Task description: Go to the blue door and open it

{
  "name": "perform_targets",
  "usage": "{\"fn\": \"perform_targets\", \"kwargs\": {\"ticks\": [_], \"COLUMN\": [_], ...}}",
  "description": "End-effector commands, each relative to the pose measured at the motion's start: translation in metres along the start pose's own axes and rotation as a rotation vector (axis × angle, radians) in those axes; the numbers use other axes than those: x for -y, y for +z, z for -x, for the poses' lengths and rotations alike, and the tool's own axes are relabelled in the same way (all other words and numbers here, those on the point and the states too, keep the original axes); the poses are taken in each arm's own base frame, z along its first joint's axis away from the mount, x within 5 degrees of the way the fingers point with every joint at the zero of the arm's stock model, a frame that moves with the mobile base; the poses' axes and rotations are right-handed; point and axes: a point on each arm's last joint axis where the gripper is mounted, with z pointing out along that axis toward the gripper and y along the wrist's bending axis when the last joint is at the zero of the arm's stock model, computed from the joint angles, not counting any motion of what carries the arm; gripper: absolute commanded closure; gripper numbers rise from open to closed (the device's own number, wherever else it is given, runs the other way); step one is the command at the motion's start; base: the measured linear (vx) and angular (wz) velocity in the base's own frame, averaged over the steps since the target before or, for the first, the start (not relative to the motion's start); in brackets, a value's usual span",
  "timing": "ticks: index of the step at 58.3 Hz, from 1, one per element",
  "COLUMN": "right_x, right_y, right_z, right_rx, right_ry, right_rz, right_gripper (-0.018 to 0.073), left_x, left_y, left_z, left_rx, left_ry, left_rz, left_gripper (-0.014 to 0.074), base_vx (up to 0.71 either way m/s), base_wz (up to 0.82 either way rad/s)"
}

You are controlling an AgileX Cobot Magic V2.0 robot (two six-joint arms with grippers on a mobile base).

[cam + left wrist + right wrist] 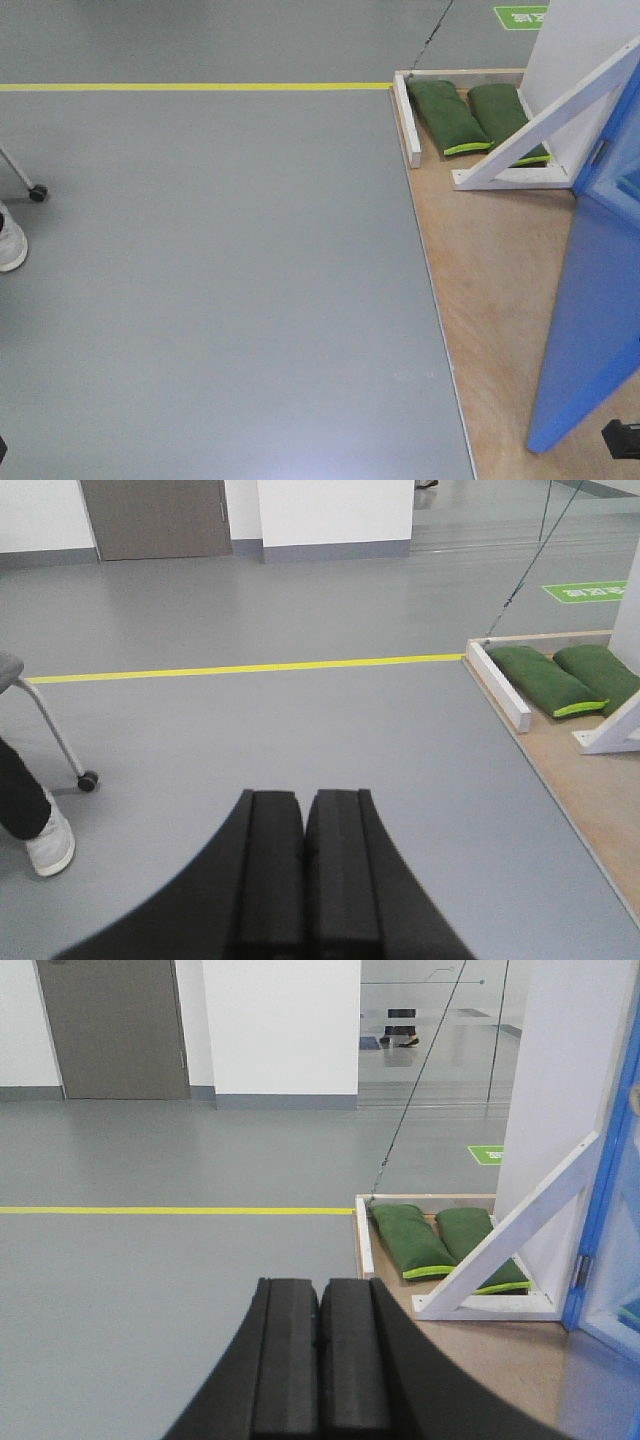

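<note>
Front and right wrist views show door [590,320] face, glossy blue, right of sandbags [447,117], left gripper [303,800] and right gripper [320,1287] fingers pressed together, empty

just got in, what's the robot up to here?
Nothing is being handled yet. The left pincer and right pincer are both shut and empty, pointing out over grey floor. The blue door stands on the wooden platform at the front view's right edge; its handle isn't in view. Green sandbags lie by the white brace beyond it.

Front view looks down; wrist views forward, sharing sandbags [446,116].
</note>
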Motion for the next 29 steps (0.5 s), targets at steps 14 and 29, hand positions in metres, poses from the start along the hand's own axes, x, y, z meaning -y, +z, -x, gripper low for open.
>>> {"fn": "perform_targets", "kwargs": {"ticks": [14,29], "right_x": [0.0007,0.0007], "right_y": [-0.0013,-0.0013], "right_z": [0.0078,0.0078], "right_rx": [0.098,0.098], "right_ry": [-0.007,-0.007], "right_rz": [-0.009,-0.009], "right_gripper": [0.0547,0.0547], "left_x": [0.0001,0.0001], "left_y": [-0.0039,-0.0039], "left_z": [0.0167,0.0167], "left_rx": [0.124,0.124], "left_ry": [-0.008,-0.008], "left_rz": [-0.007,-0.007], "left_gripper": [0.0524,0.0524], "base_vx": [0.39,0.31], "base_wz": [-0.02,-0.02]}}
